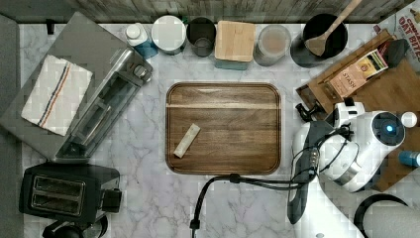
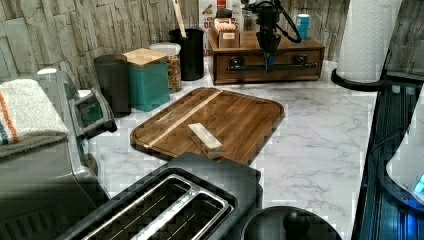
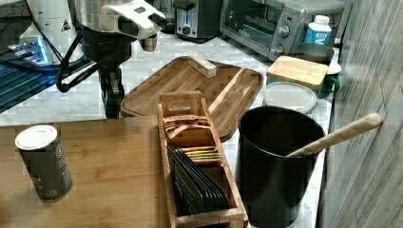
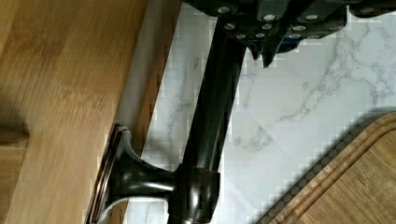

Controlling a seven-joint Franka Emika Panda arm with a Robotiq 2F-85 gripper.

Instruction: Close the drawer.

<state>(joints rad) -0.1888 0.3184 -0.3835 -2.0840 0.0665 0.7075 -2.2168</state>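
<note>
So the drawer (image 2: pixel 250 73) sits in the front of the bamboo box (image 3: pixel 109 161) at the far end of the worktop (image 2: pixel 310 130) in the left view, beyond the big wooden tray (image 1: pixel 223 129). From these angles I can't say how far out it's sticking; it looks close to flush.

The end effector (image 2: pixel 270 56) hangs right at the middle of the dark metal handle (image 4: pixel 212 116), up against the bar. Honestly can't tell whether it's clamped on it or just parked there.

My guess on handling: it's stiff wood, fairly light, and should slide easily. The bar looks slick, so I'd push near its middle or flat on the front panel, square-on, so it doesn't jam crooked. Go gently too, since the whole box could skate on that marble.
</note>
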